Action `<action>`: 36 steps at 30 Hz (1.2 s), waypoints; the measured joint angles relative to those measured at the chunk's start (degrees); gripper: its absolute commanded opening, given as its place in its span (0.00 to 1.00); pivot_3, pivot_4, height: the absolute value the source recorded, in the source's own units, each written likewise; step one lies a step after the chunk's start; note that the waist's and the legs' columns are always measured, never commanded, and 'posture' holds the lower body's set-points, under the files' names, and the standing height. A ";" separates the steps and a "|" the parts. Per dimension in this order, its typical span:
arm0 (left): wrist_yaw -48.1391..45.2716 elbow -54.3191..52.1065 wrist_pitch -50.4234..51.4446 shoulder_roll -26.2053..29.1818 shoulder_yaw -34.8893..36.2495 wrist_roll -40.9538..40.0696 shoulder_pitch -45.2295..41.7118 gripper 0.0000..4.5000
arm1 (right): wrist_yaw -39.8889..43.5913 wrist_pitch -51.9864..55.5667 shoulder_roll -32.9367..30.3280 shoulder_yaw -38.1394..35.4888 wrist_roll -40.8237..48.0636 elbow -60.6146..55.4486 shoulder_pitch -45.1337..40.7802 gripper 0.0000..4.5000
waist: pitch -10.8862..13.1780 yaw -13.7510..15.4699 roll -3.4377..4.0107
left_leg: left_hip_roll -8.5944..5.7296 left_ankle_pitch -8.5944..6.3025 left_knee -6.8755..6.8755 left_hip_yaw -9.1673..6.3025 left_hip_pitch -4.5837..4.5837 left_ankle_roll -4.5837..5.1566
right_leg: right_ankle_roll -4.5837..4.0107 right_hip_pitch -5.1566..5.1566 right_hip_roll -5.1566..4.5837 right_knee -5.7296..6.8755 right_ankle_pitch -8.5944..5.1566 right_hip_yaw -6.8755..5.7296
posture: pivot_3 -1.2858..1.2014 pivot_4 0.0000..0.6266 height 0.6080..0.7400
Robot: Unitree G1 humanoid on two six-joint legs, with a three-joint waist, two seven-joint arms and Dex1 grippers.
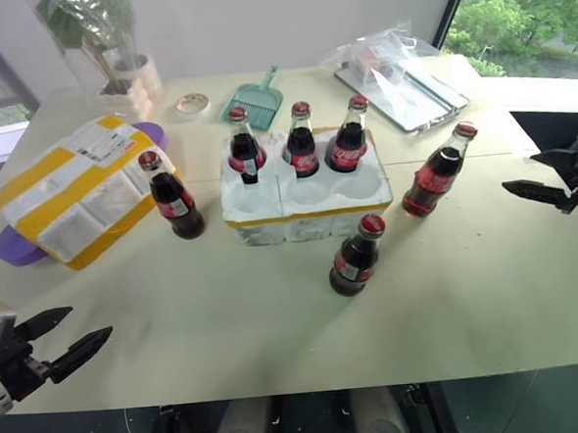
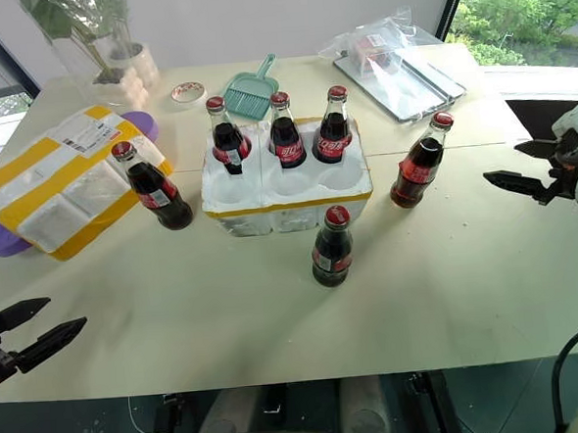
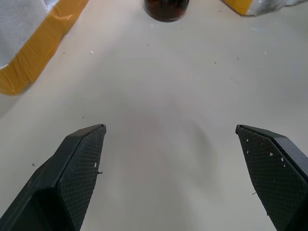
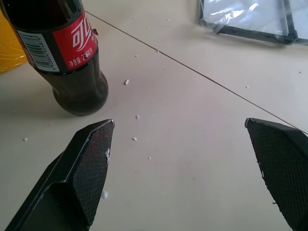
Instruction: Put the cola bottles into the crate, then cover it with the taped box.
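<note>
While beside right fingers [image 4: 91, 159], bottle [image 4: 67, 53].

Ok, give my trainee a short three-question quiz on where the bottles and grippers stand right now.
1. How many cola bottles already stand in the crate?
2. True or false: the taped box already covers the crate.
3. Which gripper has a loose bottle nearest it? A) left gripper B) right gripper

Key:
1. Three, all in the back row of wells; three more stand on the table.
2. False. It lies to the crate's left, resting on a purple tray.
3. B. The bottle at the crate's right stands close in front of its open fingers.
</note>
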 measured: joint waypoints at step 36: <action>4.31 18.38 1.81 1.75 -25.71 2.99 -44.44 1.00 | 12.66 45.11 -5.86 -4.75 29.31 -44.56 -6.81 0.99 | 0.03 0.19 0.39 | -0.02 0.02 0.00 -0.02 -0.06 0.01 | 0.25 -0.13 0.03 0.13 0.15 -0.02 | 0.52 0.24 0.99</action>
